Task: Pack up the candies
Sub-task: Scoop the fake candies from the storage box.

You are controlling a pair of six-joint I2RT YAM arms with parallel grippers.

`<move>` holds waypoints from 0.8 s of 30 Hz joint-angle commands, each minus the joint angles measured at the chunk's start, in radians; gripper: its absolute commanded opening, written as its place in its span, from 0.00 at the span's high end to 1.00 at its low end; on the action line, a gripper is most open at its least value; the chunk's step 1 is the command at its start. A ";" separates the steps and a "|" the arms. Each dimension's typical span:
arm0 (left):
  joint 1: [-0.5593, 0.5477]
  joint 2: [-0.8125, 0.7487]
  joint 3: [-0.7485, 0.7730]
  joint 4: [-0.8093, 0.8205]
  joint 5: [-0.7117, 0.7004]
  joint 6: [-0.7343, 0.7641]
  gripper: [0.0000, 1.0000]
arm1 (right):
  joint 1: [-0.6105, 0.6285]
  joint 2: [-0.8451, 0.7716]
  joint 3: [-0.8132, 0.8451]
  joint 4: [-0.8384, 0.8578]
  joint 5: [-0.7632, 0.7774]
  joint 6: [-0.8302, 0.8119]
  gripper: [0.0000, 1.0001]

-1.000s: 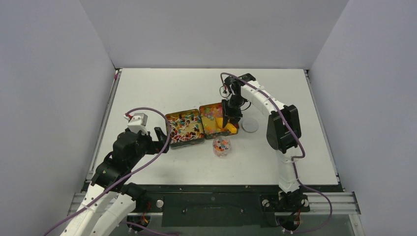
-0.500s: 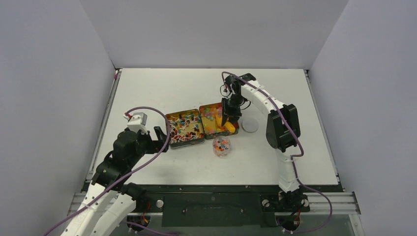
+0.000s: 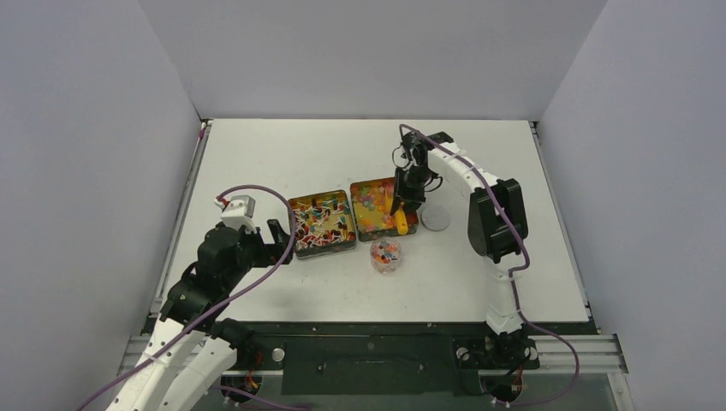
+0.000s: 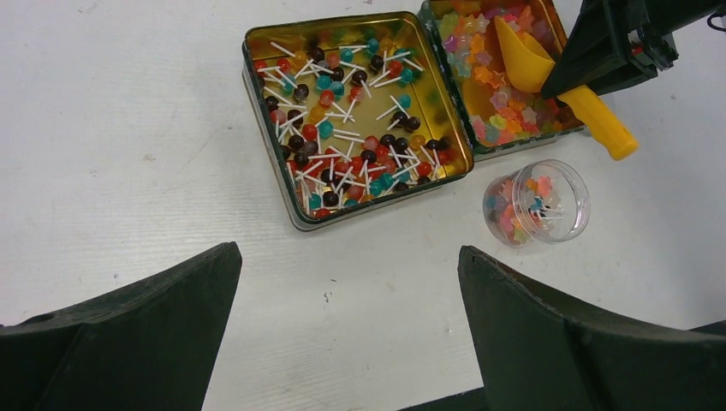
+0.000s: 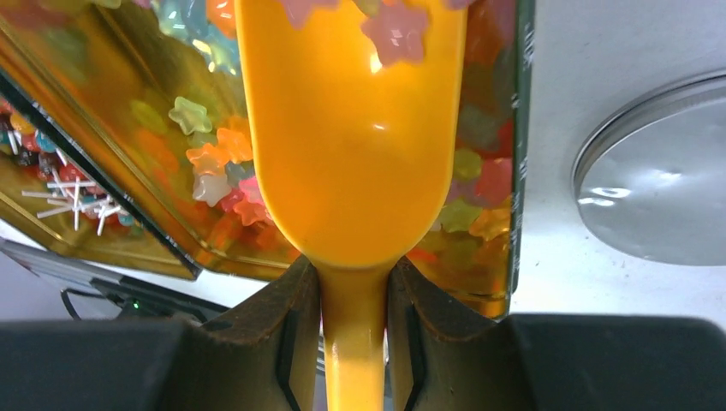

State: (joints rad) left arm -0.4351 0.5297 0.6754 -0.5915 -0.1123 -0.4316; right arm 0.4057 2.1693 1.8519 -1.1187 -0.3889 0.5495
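My right gripper is shut on the handle of the orange scoop, whose bowl lies in the right tin among star-shaped candies; a few stars rest at the bowl's far end. In the left wrist view the scoop slants over that tin. The left tin holds small lollipop candies with white sticks. A clear round jar with some candies stands in front of the tins, also in the top view. My left gripper is open and empty over bare table, near the left tin.
A round metal lid lies flat on the table right of the star tin, and shows in the right wrist view. Grey walls close in the table on three sides.
My right arm has shifted a little to the right and the scoop has turned, its handle now pointing toward the near edge of the star tin. The left arm has not moved.
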 commanded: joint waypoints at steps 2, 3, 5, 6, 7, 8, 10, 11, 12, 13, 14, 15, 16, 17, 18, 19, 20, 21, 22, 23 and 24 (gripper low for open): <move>0.011 0.010 0.008 0.026 -0.013 0.011 0.04 | -0.047 -0.031 -0.084 0.060 0.115 0.082 1.00; 0.011 0.012 0.008 0.026 -0.012 0.011 0.04 | -0.052 -0.036 -0.102 0.069 0.125 0.088 1.00; 0.012 0.016 0.009 0.025 -0.012 0.011 0.04 | -0.057 -0.047 -0.121 0.099 0.140 0.092 1.00; 0.013 0.018 0.009 0.026 -0.010 0.011 0.04 | -0.058 -0.054 -0.127 0.103 0.143 0.093 1.00; 0.014 0.018 0.009 0.026 -0.010 0.011 0.04 | -0.060 -0.059 -0.136 0.112 0.154 0.093 1.00; 0.016 0.020 0.009 0.027 -0.007 0.011 0.04 | -0.059 -0.062 -0.139 0.115 0.161 0.092 1.00; 0.019 0.022 0.008 0.027 -0.006 0.011 0.04 | -0.060 -0.071 -0.151 0.127 0.177 0.090 1.00; 0.019 0.023 0.009 0.028 -0.005 0.011 0.04 | -0.058 -0.076 -0.153 0.127 0.196 0.083 1.00; 0.020 0.025 0.008 0.027 -0.004 0.011 0.04 | -0.057 -0.077 -0.154 0.126 0.207 0.078 1.00; 0.021 0.025 0.009 0.028 -0.004 0.011 0.04 | -0.055 -0.081 -0.154 0.120 0.226 0.068 1.00; 0.022 0.027 0.009 0.028 -0.003 0.011 0.04 | -0.054 -0.083 -0.151 0.118 0.240 0.061 1.00; 0.022 0.027 0.008 0.028 -0.002 0.011 0.04 | -0.052 -0.087 -0.150 0.111 0.267 0.048 1.00; 0.024 0.029 0.008 0.029 -0.002 0.011 0.04 | -0.047 -0.089 -0.146 0.107 0.280 0.041 1.00; 0.024 0.031 0.008 0.029 -0.001 0.011 0.04 | -0.045 -0.093 -0.146 0.102 0.305 0.027 1.00; 0.025 0.032 0.008 0.029 -0.001 0.011 0.04 | -0.040 -0.095 -0.145 0.099 0.317 0.020 1.00; 0.025 0.033 0.009 0.029 0.000 0.011 0.04 | -0.037 -0.100 -0.143 0.094 0.348 0.007 1.00; 0.026 0.035 0.008 0.029 0.002 0.011 0.04 | -0.030 -0.102 -0.144 0.091 0.363 -0.001 1.00; 0.027 0.036 0.009 0.029 0.002 0.011 0.04 | -0.028 -0.107 -0.146 0.090 0.394 -0.013 1.00; 0.027 0.036 0.009 0.029 0.002 0.011 0.04 | -0.025 -0.110 -0.156 0.093 0.406 -0.018 1.00; 0.027 0.038 0.009 0.029 0.003 0.012 0.04 | -0.023 -0.120 -0.162 0.101 0.422 -0.023 1.00; 0.028 0.038 0.009 0.029 0.003 0.012 0.04 | -0.022 -0.124 -0.176 0.106 0.429 -0.029 1.00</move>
State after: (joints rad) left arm -0.4156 0.5652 0.6754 -0.5919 -0.1150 -0.4316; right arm 0.3847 2.0987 1.7172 -1.0065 -0.1478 0.5598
